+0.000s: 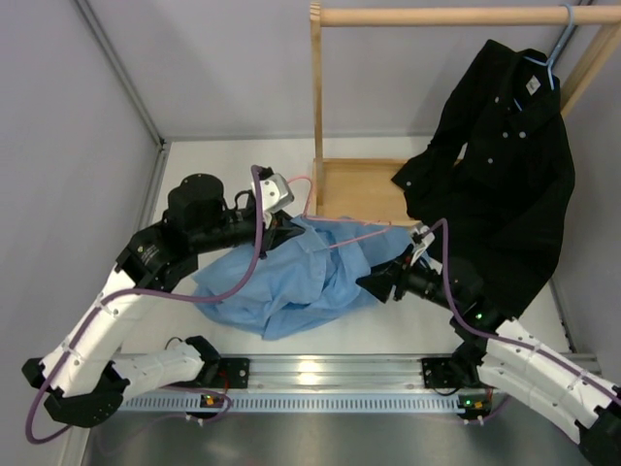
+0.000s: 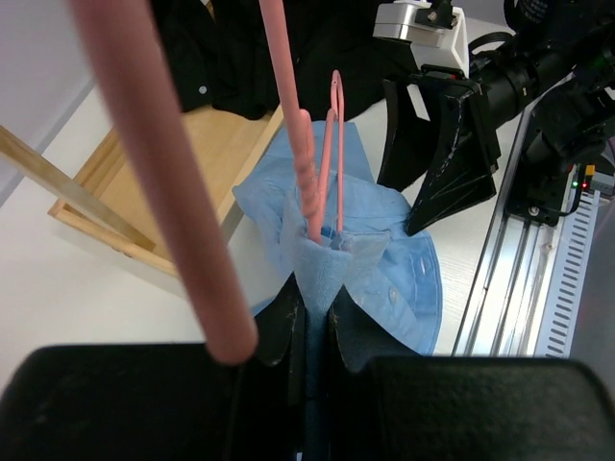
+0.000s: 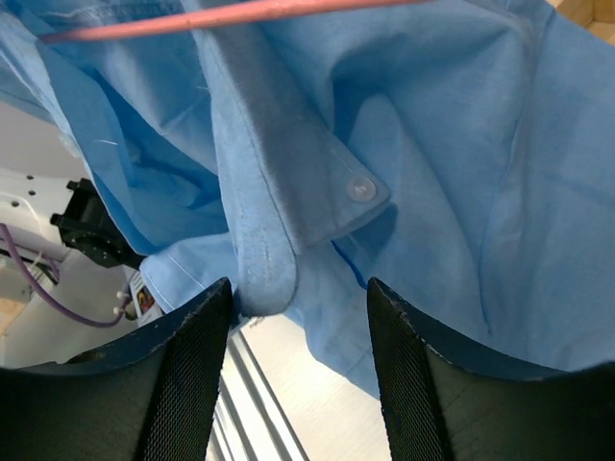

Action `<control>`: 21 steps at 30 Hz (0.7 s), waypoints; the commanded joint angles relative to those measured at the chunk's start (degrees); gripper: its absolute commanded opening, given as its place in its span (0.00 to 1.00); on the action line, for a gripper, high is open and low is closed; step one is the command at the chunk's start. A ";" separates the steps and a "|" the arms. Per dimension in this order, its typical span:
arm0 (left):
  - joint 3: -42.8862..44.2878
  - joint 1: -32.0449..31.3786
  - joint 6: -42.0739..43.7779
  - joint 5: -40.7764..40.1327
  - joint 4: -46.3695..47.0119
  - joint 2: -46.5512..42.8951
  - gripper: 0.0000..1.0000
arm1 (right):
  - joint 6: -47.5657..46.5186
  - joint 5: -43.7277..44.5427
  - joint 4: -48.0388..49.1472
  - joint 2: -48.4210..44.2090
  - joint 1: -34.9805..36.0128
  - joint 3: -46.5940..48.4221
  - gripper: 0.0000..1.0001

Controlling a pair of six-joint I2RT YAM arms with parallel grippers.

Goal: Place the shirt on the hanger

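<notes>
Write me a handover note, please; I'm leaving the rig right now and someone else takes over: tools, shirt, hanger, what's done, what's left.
Left tool: shut on the collar of the light blue shirt, where the pink wire hanger enters it.
Right tool: open, a buttoned fold of shirt between its fingers, ungripped.
Shirt hangs from the left tool between the arms.
Done: hanger neck seems inside the collar.
Left: seat both shoulders on the hanger.

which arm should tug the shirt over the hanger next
Probably right: the right gripper, open, straddles a fold of the light blue button-up shirt near the thin pink wire hanger, while the left gripper is shut on the collar.
</notes>
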 commanded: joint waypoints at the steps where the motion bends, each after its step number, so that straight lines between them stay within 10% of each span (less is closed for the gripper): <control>1: -0.77 0.16 -2.02 -1.52 5.53 -0.49 0.00 | 2.67 -3.84 12.76 3.21 0.72 0.04 0.56; 8: -1.21 0.16 -2.63 -0.82 6.67 -0.14 0.00 | 4.88 -6.13 25.25 12.18 0.90 -1.63 0.41; 12: -0.86 0.16 -2.72 -0.81 6.76 -0.40 0.00 | 2.43 -1.84 23.62 12.01 0.81 -1.11 0.00; 21: -5.07 0.16 -0.44 0.59 6.67 -7.95 0.00 | -4.17 18.65 -2.14 6.29 -2.78 8.37 0.00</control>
